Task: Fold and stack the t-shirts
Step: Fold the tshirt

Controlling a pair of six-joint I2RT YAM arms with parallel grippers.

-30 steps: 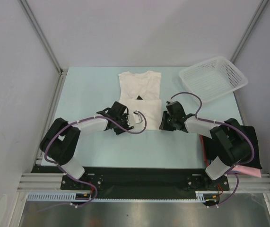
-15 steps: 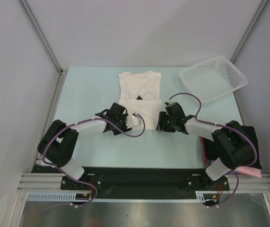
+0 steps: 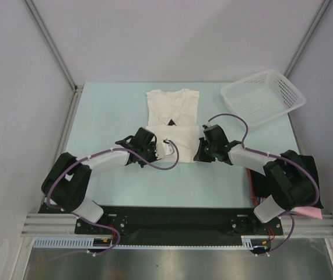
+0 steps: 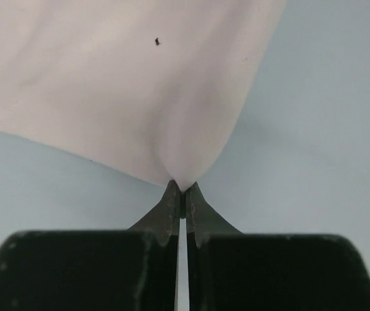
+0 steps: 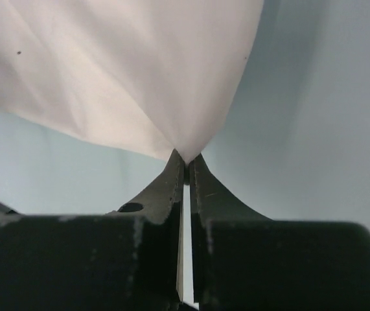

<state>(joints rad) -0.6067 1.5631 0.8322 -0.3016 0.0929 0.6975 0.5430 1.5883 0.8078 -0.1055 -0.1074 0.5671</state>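
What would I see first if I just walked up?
A white shirt lies in the middle of the table. The left gripper and the right gripper each pinch a near corner of it. A white basket sits at the far right corner.

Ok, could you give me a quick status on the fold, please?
Left gripper, right gripper shut on white t-shirt near corners. Shirt partly folded. Basket far right, clear.
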